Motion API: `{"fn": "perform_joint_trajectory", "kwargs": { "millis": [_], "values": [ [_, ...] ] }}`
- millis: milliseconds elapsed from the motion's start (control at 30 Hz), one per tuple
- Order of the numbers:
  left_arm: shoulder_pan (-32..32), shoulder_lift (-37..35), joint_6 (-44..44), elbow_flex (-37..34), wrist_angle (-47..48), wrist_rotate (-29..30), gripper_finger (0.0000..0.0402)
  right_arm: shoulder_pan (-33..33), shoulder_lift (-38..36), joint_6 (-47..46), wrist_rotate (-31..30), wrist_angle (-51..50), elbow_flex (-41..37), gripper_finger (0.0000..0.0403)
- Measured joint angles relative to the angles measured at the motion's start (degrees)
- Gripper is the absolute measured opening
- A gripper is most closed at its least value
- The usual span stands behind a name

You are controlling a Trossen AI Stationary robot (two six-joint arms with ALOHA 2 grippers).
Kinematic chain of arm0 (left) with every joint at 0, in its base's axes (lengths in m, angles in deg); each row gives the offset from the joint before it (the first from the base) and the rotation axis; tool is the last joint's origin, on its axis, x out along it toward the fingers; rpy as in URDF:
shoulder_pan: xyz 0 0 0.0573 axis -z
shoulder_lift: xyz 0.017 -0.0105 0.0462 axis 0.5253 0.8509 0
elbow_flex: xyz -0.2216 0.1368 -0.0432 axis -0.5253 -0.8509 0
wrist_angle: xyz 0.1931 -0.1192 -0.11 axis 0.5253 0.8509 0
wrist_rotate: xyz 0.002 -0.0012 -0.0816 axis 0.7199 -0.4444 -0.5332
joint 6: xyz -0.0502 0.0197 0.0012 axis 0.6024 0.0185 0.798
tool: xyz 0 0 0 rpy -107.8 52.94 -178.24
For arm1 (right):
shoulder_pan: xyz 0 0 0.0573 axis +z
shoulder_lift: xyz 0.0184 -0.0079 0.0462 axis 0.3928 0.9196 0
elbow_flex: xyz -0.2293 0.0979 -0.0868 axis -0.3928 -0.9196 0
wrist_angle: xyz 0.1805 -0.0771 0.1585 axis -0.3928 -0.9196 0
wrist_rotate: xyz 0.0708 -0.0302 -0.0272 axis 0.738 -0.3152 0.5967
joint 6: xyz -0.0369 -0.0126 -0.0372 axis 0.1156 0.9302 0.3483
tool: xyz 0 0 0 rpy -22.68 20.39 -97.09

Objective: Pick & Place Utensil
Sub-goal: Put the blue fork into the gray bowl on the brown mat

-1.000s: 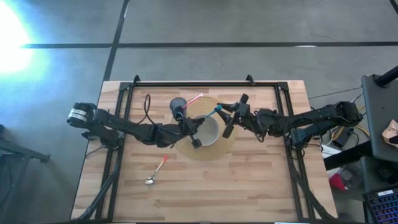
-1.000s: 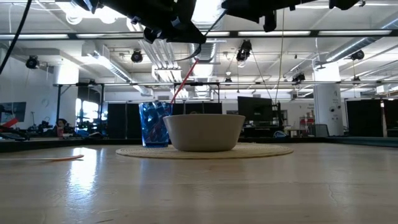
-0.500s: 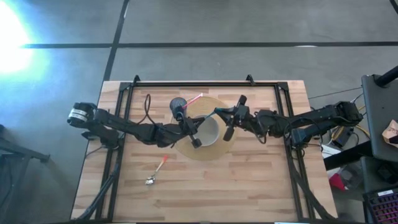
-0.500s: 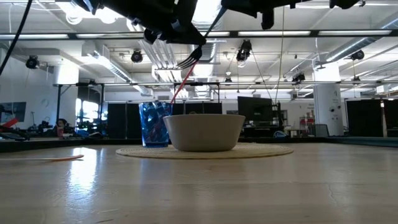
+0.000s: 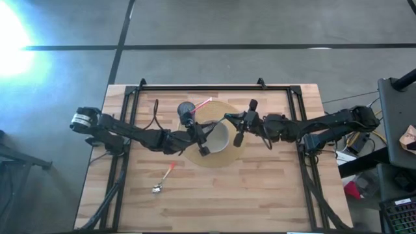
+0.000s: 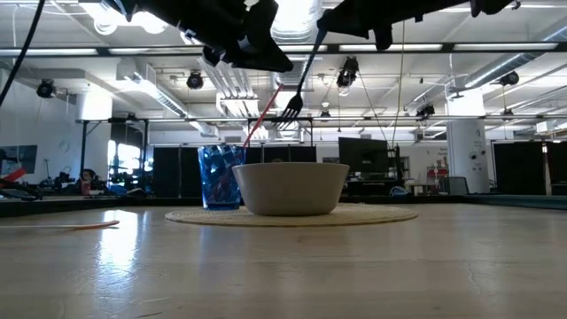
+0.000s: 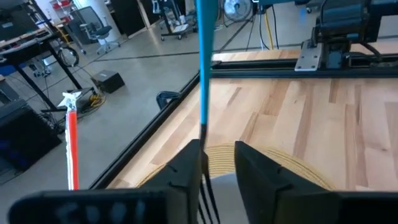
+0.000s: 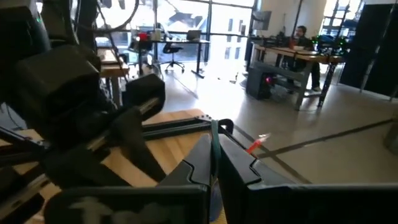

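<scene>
A blue-handled fork (image 6: pixel 301 80) hangs over the white bowl (image 5: pixel 218 138), tines (image 6: pixel 291 108) down. My right gripper (image 8: pixel 214 146) is shut on it and comes in from the table's right (image 5: pixel 230 122). My left gripper (image 7: pixel 217 152) faces it from the left (image 5: pixel 209 135) and stands open. The fork's neck (image 7: pixel 205 177) passes between the left fingers, close to one of them; whether it touches, I cannot tell. The bowl sits on a round woven mat (image 5: pixel 242 153). My right gripper pinches the fork's blue handle (image 8: pixel 214 129) between its two fingers, at the handle's upper end (image 6: pixel 317 35). The fingers come about level from the table's right and lie across the handle. The fork hangs slanting below them, clear of the bowl.
A blue cup (image 5: pixel 186 110) with a red-handled utensil (image 5: pixel 203 103) stands at the mat's far left edge. An orange-handled spoon (image 5: pixel 164 178) lies on the table nearer the front. Black rails (image 5: pixel 195 88) frame the table's far and side edges.
My left gripper has opened and let go of the fork. The fork's tine end, which stood close under the left gripper, has swung down and toward the right. It now hangs steeper from my right gripper. Both arms have stayed in place.
</scene>
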Motion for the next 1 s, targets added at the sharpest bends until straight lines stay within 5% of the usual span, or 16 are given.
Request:
{"fn": "perform_joint_trajectory", "kwargs": {
  "millis": [300, 800, 1000],
  "values": [
    [0.5, -2.7, 1.6, 0.0, 4.2, 0.0, 0.0151, 0.0, -6.6, 1.0, 4.6, -9.2, 0.0, 0.0008],
    [1.6, -8.7, 7.2, 0.0, 18.5, -0.8, 0.0152, -5.6, -21.5, 7.2, 8.1, -22.1, 0.0, 0.0008],
    [1.7, -9.0, 7.4, 0.0, 19.3, -0.8, 0.0152, -13.8, -23.8, 2.7, 18.2, -24.3, 0.0, 0.0008]
  ]
}}
